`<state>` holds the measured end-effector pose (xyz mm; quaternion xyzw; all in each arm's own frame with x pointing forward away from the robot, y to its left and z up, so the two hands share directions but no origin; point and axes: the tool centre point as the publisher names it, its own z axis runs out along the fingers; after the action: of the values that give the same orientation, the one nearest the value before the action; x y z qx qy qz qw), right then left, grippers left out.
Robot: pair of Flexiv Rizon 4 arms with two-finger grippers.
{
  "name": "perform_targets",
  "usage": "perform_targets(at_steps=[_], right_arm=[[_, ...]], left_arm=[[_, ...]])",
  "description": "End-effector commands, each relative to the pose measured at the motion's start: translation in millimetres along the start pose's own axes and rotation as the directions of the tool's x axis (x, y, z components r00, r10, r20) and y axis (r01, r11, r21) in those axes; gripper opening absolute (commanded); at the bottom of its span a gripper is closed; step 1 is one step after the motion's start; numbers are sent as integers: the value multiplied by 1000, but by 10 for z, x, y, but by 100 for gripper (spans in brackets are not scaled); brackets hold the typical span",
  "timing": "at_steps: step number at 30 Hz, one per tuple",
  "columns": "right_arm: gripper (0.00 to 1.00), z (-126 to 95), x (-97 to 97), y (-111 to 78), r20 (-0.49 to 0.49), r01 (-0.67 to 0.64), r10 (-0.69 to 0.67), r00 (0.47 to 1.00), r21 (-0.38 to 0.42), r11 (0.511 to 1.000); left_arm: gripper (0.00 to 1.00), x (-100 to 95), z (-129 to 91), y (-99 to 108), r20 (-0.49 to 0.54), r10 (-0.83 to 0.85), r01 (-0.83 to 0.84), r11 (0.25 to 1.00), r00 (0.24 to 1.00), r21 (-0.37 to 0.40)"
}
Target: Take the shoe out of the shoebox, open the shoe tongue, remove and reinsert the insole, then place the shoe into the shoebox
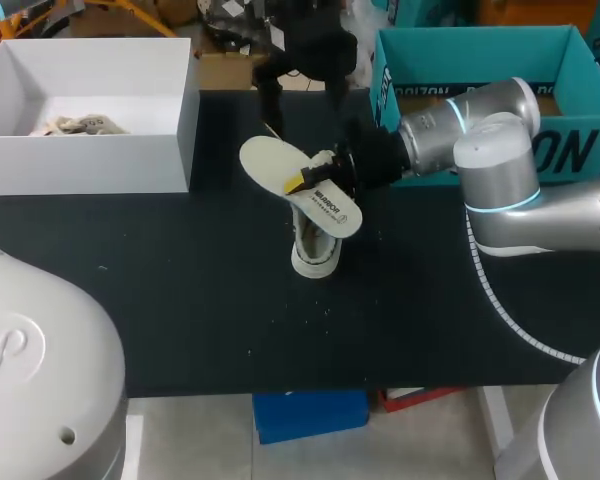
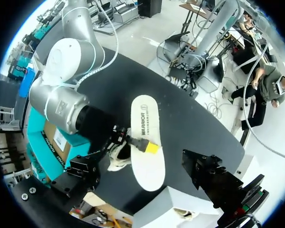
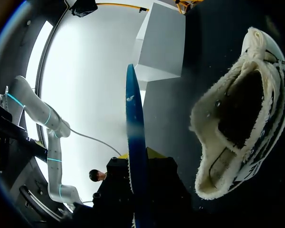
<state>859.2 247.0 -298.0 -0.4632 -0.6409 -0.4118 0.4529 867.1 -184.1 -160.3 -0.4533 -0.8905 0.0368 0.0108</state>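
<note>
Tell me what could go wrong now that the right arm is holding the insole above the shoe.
1. The right fingers pinch the insole at only one spot, so it could twist or slip when pressed in.
2. The shoe sits unheld on the table, so pushing the insole in may tip or slide it.

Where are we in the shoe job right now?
Done: the white fleece-lined shoe is out of the white cardboard shoebox, on the black table, with its insole removed. In hand: the right gripper holds the white oval insole over the shoe. Left: reinserting the insole, then boxing the shoe.
</note>
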Motion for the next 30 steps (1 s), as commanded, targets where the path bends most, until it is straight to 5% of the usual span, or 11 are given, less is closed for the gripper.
perform_targets(at_steps=[1,19,30], right_arm=[[0,8,-1,-5,1,0,0,1000,-2,1000],[0,8,-1,-5,1,0,0,1000,-2,1000],[0,8,-1,-5,1,0,0,1000,-2,1000]], left_arm=[[100,101,119,-77,28,-2,2,1000,1000,12],[100,338,333,-477,12,-26,25,999,1000,28],[100,354,360,-485,1,-34,34,998,999,47]])
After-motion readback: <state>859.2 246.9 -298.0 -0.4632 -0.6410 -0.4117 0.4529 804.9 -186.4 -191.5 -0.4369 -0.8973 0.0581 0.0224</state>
